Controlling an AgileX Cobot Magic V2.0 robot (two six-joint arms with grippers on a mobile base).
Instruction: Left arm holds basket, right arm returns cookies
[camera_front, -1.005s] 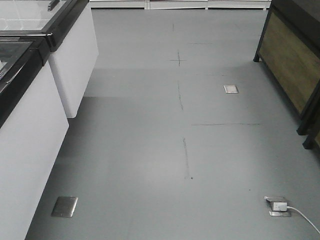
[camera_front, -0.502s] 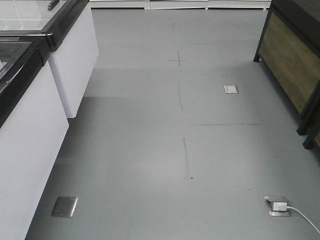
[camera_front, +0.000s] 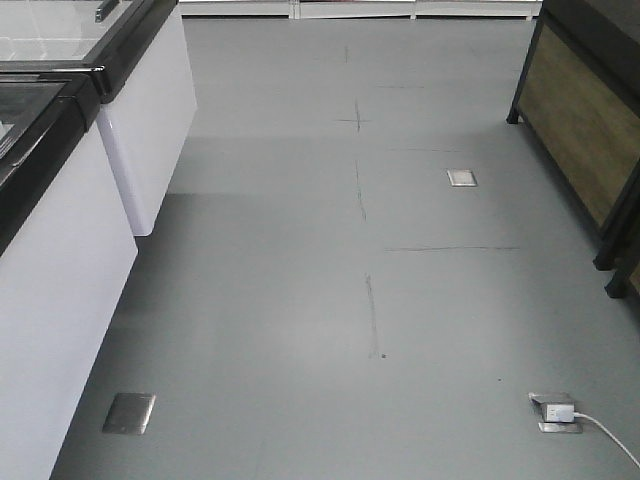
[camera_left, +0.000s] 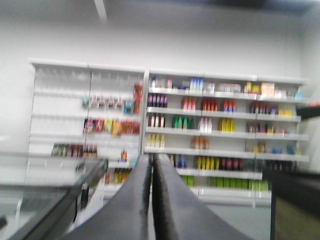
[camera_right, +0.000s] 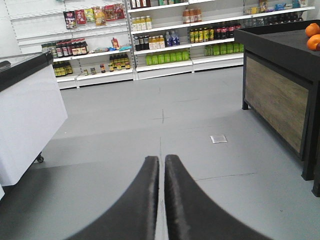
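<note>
Nothing among the task's things has shifted in the front view across the last second; neither the basket nor the cookies show in any view, so where they are cannot be told.

On the left wrist view, the left gripper (camera_left: 151, 165) points toward the shelving, its two dark jaws pressed together with only a thin seam between them and nothing held; that view is blurred. On the right wrist view, the right gripper (camera_right: 161, 165) likewise has its jaws closed against each other, empty, aimed low over the grey floor.

Beyond the left gripper stand white store shelves (camera_left: 220, 135) stocked with rows of coloured bottles, and to its lower left the dark rim of a glass-topped freezer (camera_left: 60, 195); beyond the right gripper the same kind of shelves line the far wall, a white freezer cabinet (camera_right: 27, 125) stands at the left, and a black-framed counter (camera_right: 280, 95) with wooden side panels stands at the right, two oranges (camera_right: 313, 36) resting on its top; in the front view a white plug and cable (camera_front: 585, 420) sit in a floor socket at the lower right.
</note>
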